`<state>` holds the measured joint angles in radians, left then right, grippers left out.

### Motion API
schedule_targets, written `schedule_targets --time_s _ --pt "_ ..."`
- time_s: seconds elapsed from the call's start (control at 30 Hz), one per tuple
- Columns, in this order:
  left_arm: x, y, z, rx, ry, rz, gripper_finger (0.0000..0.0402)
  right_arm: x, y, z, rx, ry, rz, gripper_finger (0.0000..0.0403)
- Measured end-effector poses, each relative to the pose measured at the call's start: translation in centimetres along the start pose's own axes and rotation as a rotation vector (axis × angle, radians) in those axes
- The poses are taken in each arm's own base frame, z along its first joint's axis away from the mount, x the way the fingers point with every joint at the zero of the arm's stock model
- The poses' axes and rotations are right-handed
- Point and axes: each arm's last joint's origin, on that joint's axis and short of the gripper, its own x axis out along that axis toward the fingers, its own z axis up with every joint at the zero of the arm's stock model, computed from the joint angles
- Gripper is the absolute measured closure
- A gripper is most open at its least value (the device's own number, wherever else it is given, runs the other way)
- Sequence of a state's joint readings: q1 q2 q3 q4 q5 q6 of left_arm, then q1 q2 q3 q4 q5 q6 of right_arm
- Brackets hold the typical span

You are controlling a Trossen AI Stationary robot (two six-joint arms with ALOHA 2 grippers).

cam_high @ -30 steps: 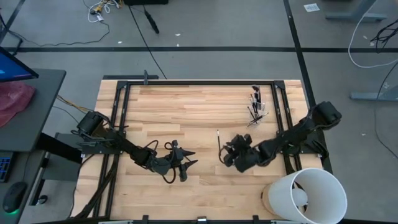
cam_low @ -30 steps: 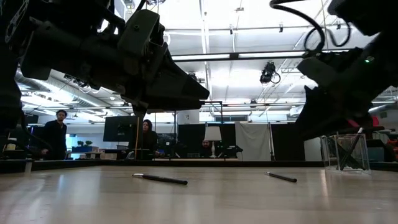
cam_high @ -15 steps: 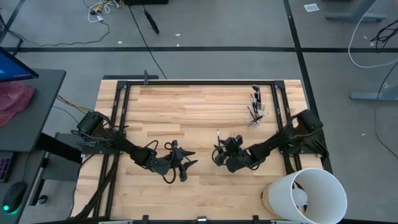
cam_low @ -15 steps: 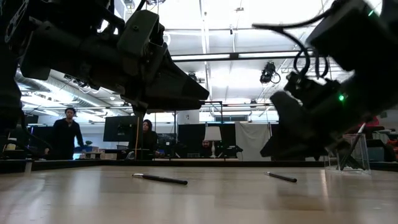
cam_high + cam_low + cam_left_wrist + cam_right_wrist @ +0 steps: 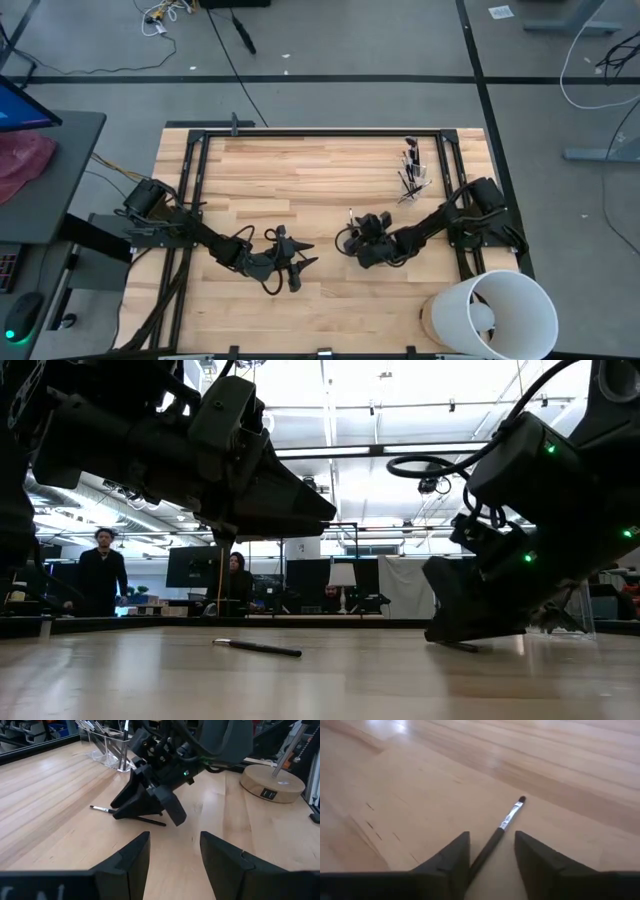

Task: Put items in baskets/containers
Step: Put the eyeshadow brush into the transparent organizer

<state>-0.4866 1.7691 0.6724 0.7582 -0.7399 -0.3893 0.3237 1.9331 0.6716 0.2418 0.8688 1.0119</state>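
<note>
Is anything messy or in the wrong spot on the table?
Yes. One makeup brush lies flat on the wood between the open fingers of the right gripper, and another brush lies loose near the left gripper. The others stand in the clear cup.

The brush's (image 5: pixel 496 834) handle end disappears between the right claw's (image 5: pixel 491 855) fingers. Brushes in the clear cup (image 5: pixel 412 172) are too small to count.

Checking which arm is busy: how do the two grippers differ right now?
The right gripper is lowered to the table, straddling a brush; the left gripper hangs above bare wood. The right gripper is at mid-table near the clear cup; the left gripper is farther from it. Both are open and hold nothing.
</note>
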Motion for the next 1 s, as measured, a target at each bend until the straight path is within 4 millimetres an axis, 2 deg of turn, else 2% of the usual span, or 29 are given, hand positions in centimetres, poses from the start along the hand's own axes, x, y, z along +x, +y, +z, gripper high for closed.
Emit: schedule_targets --time_s 0.23,0.4,0.57,1.0 --pt "0.0 0.0 0.0 0.000 0.000 0.000 0.0225 -0.7 -0.6 -1.1 -0.082 0.048 -0.010 0.0337" --pt "0.0 0.0 0.0 -0.001 0.000 -0.001 0.0225 -1.2 -1.6 -2.1 -0.048 0.020 0.023 0.0390" --pt "0.0 0.0 0.0 -0.001 0.002 -0.003 0.0225 -1.5 -2.1 -2.5 -0.042 -0.016 0.101 0.0393" --pt "0.0 -0.1 -0.1 0.003 0.020 -0.037 0.0225 -3.1 0.8 -0.5 -0.073 -0.024 0.520 0.0396"
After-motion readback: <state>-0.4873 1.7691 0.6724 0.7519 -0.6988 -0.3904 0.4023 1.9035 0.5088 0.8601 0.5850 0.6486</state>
